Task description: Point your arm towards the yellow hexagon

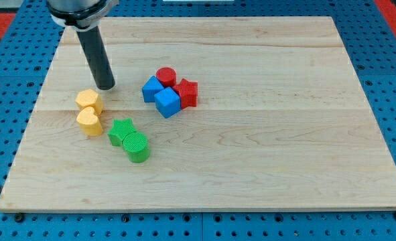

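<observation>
1. Tool: one straight dark rod, no jaws, so there is nothing to spread, press together or pinch; my tip rests on the tabletop in its upper-left part

2. Task item: yellow hexagon, just below my tip and slightly toward the view's left; a narrow strip of bare wood seems to separate them, though I cannot say for certain they are apart

3. Yellow heart: further down from my tip, directly beyond the hexagon and touching or nearly touching it

4. Green star and green cylinder: below my tip and toward the view's right, side by side, well clear of the rod

5. Cluster toward the view's right of my tip: blue cube, blue triangle, red cylinder, red star, all packed together and apart from the rod

6. Step in hand, as I judge it: the final approach; my tip already stands next to the hexagon, so the pointing looks almost complete

7. Next move calls for: at most a short, slow slide down and a touch leftward; I judge that a longer stroke would shove the hexagon into the heart
</observation>
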Motion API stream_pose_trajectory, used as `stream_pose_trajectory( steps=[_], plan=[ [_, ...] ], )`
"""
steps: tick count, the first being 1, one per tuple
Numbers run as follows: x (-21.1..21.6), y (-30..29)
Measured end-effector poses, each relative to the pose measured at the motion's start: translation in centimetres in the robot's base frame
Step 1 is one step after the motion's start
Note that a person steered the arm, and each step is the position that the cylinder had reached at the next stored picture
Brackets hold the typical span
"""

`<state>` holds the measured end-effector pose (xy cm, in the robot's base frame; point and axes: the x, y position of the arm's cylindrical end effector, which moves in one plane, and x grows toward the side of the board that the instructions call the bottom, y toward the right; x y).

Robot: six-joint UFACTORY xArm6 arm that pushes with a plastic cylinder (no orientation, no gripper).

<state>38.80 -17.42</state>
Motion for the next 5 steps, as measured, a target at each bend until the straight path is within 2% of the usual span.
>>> stream_pose_trajectory(
  steps=[3, 4, 5],
  plan=[
    [0.1, -2.3],
    [1.3, -6.2],
    [5.5, -1.2]
  ],
)
